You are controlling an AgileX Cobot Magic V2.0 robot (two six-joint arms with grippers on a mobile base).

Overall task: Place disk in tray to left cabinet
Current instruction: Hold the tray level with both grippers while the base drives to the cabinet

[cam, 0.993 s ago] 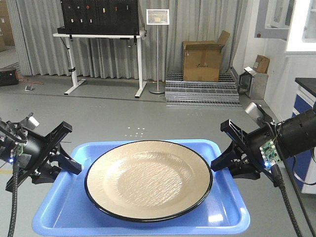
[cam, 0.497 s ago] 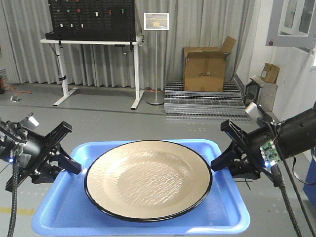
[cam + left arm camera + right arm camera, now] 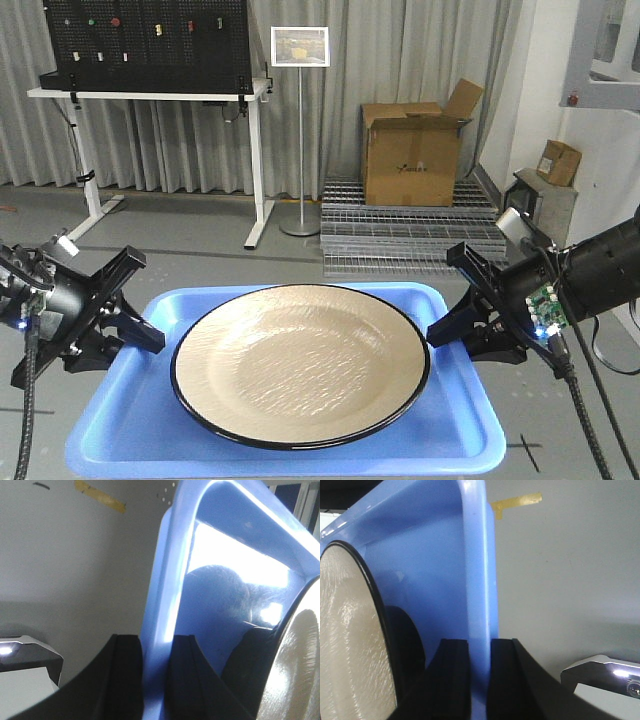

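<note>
The tan disk [image 3: 300,360] with a thin black rim lies flat in the blue tray [image 3: 120,430], which I hold in the air above the grey floor. My left gripper [image 3: 150,335] is shut on the tray's left rim [image 3: 162,605]. My right gripper [image 3: 440,335] is shut on the tray's right rim [image 3: 480,580]. The disk's edge shows in the left wrist view [image 3: 295,670] and in the right wrist view [image 3: 345,640]. The left cabinet is out of view.
Ahead stand a white desk [image 3: 150,95] with a black pegboard [image 3: 145,40], a sign on a pole [image 3: 300,120], a cardboard box [image 3: 415,155] on metal grating [image 3: 400,235], and a small grey box [image 3: 540,205] at the right. Yellow tape [image 3: 517,502] marks the floor.
The room behind has grown larger in the view, as the base drives forward. The tray, the disk and both grippers keep the same place in the picture.
</note>
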